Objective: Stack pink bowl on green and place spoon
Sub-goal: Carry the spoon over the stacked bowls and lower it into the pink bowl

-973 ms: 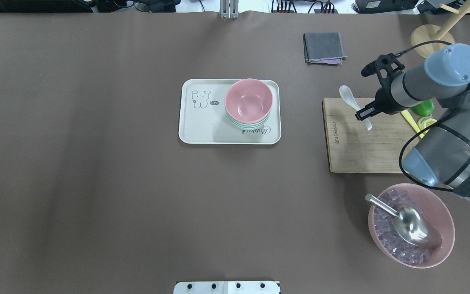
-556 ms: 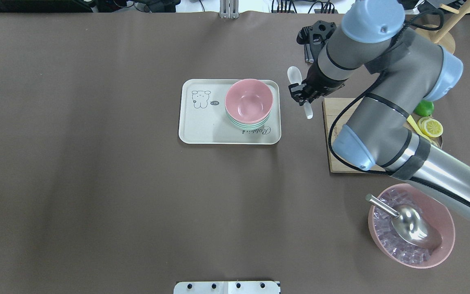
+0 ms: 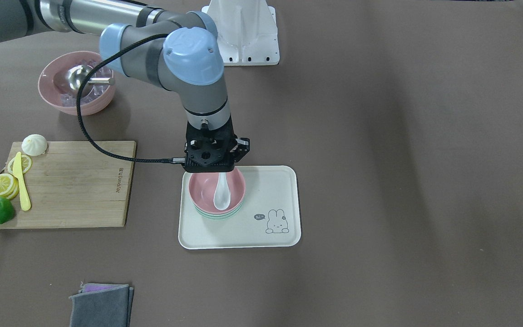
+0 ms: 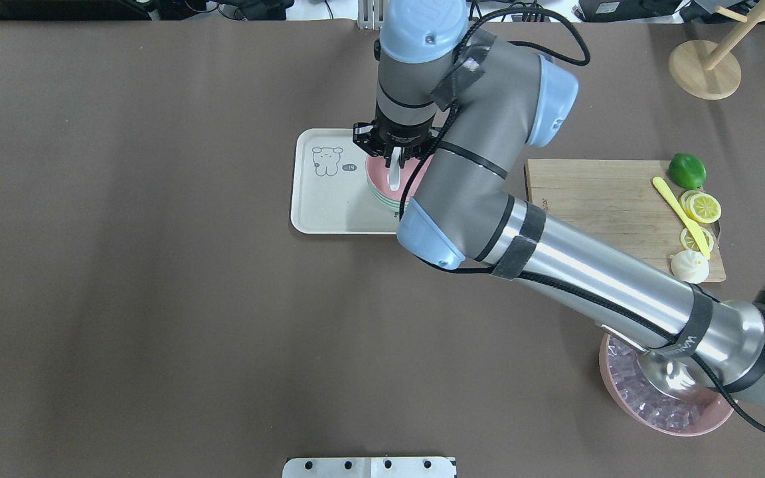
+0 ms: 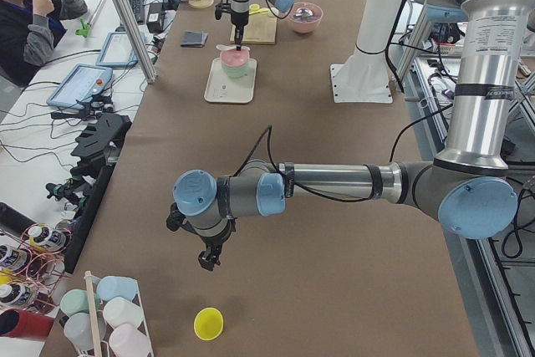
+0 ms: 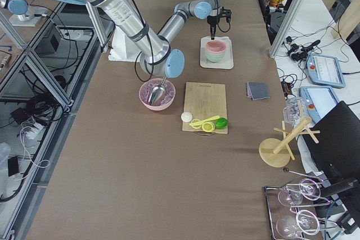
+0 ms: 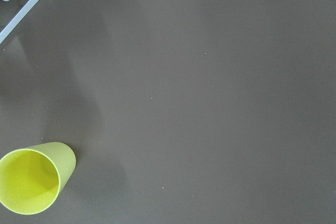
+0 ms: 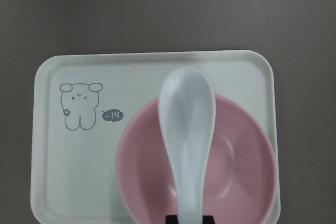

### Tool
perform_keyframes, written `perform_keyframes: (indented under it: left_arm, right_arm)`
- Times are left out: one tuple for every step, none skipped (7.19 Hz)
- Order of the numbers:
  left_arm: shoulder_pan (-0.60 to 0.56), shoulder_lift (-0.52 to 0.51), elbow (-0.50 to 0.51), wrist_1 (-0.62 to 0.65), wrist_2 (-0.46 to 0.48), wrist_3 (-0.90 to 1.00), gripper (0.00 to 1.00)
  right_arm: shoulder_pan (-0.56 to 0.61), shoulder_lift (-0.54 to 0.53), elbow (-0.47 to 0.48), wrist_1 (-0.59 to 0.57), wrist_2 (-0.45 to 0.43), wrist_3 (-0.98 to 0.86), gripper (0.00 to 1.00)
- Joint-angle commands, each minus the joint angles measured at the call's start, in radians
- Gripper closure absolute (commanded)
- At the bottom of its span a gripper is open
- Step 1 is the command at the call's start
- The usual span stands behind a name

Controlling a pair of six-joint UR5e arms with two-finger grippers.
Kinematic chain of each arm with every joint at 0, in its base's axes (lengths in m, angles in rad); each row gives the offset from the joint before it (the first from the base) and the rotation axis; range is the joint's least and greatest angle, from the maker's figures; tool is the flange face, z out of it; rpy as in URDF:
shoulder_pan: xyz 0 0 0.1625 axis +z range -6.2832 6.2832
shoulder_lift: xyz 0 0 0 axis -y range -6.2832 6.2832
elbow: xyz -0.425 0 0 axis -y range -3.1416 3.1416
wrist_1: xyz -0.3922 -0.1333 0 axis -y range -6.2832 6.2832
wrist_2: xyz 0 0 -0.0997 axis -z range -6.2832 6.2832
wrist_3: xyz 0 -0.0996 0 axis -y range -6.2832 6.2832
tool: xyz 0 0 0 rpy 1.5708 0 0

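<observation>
The pink bowl (image 3: 200, 188) sits nested on the green bowl (image 3: 216, 216) on the white tray (image 3: 270, 190). My right gripper (image 3: 218, 175) is shut on the handle of the white spoon (image 3: 221, 193) and holds it just above the pink bowl, scoop end forward. The right wrist view shows the spoon (image 8: 188, 129) over the pink bowl (image 8: 241, 166) and the tray (image 8: 58, 171). Overhead, the right gripper (image 4: 394, 159) is over the bowls. My left gripper (image 5: 209, 258) shows only in the exterior left view, hanging over bare table near a yellow cup (image 5: 208, 323); I cannot tell whether it is open.
A wooden cutting board (image 4: 595, 199) with a lime, lemon slices, a yellow knife and a bun lies right of the tray. A pink bowl of ice with a metal scoop (image 3: 77, 88) stands near the robot base. A grey cloth (image 3: 100, 306) lies at the far side.
My right arm carried the spoon leftwards from above the cutting board to above the pink bowl on the tray. The bowls and tray have not moved.
</observation>
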State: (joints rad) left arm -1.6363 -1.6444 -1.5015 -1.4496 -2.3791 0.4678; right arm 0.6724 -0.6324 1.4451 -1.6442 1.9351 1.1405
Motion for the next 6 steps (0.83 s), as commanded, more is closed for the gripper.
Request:
perform_keyframes:
  left_arm:
    - [0.001, 0.0, 0.004, 0.0, -0.002, 0.0, 0.01]
    - [0.001, -0.002, 0.004, 0.0, -0.002, 0.0, 0.01]
    - [0.001, -0.002, 0.003, 0.0, -0.002, 0.0, 0.01]
    - [0.001, -0.002, 0.003, 0.0, -0.002, 0.0, 0.01]
    - [0.0, -0.002, 0.003, 0.0, -0.002, 0.0, 0.01]
    - [0.001, -0.002, 0.003, 0.0, -0.002, 0.0, 0.01]
  right_arm:
    - [-0.037, -0.009, -0.029, -0.017, -0.057, 0.008, 1.0]
    - [-0.037, -0.027, -0.028, -0.019, -0.064, 0.008, 1.0]
    - [-0.037, -0.023, -0.026, -0.063, -0.071, 0.008, 1.0]
    - [-0.037, -0.021, -0.02, -0.075, -0.071, 0.005, 1.0]
    - [-0.037, -0.02, -0.02, -0.074, -0.068, 0.002, 0.86]
    - [-0.037, -0.018, -0.019, -0.074, -0.071, 0.002, 0.44]
